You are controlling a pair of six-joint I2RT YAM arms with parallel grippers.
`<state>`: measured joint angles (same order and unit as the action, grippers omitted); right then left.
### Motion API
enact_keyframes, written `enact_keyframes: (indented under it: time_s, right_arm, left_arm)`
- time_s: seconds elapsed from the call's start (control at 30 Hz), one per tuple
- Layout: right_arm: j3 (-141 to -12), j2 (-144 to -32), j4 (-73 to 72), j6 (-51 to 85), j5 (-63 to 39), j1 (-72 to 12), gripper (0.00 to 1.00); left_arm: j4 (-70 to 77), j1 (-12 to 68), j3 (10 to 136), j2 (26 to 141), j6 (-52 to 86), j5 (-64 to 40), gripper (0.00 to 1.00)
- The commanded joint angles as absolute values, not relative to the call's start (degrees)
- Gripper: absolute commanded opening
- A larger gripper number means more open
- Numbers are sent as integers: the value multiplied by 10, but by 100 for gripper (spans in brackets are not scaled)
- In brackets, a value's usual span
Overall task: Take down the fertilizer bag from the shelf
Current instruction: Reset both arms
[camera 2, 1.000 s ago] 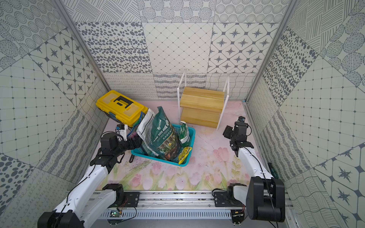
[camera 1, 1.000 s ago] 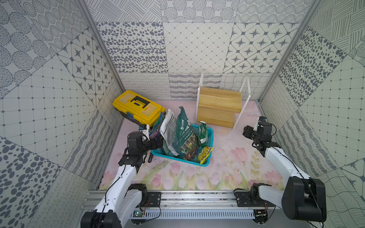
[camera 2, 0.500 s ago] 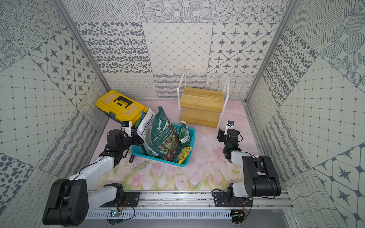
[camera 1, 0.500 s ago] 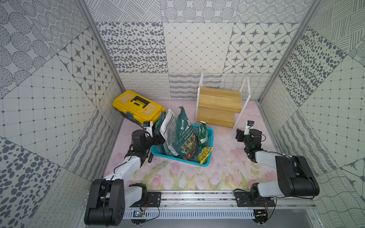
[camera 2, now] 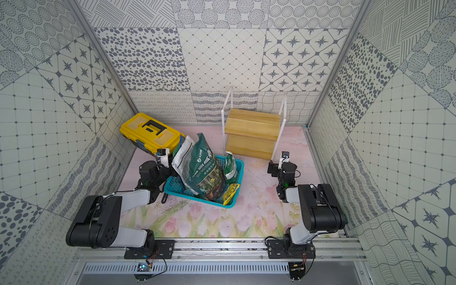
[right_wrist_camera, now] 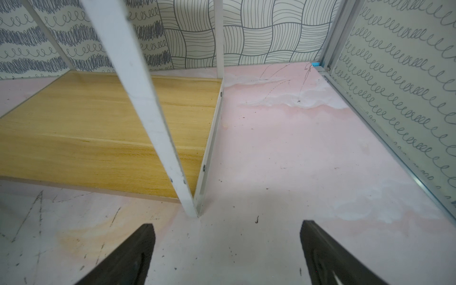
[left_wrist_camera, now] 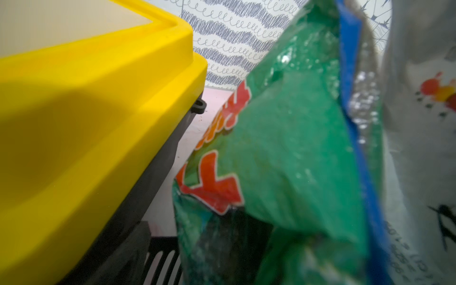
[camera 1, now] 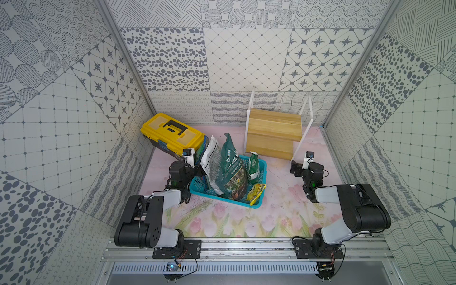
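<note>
near me, both arms folded low by rail. right gripper (right_wrist_camera: 227,224): fingers spread, empty, over bare mat by shelf leg. left gripper (camera 1: 196,170) at basket (camera 1: 257,204) edge, fingers hidden from my wrist view. i reckon them wide, no grip seen. fertilizer bag (camera 1: 230,170) — big dark green one, i judge — stands in basket among other bags. far back, shelf (camera 1: 274,128) has both boards bare — take-down looks done.

Yellow toolbox (camera 1: 172,133) left of centre, lid shut. Teal basket (camera 1: 197,183) just lower right of it. Pink flowered tabletop (camera 1: 246,222) underneath.
</note>
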<state>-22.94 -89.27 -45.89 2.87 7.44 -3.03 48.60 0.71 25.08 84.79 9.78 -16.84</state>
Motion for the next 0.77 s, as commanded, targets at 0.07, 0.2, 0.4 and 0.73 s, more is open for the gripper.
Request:
enact_keyframes:
  time_s: [0.07, 0.2, 0.4, 0.73]
  right_arm:
    - [-229, -889, -490, 23, 79, -33, 97]
    - [-231, -889, -487, 20, 72, -34, 97]
    - [-231, -889, -487, 20, 72, -34, 97]
    - [-233, -889, -484, 19, 56, -31, 97]
  left_arm:
    - [476, 24, 237, 900, 28, 20, 100]
    - [482, 24, 237, 902, 26, 20, 100]
    - [478, 24, 238, 901, 28, 19, 100]
    - [478, 24, 237, 901, 28, 20, 100]
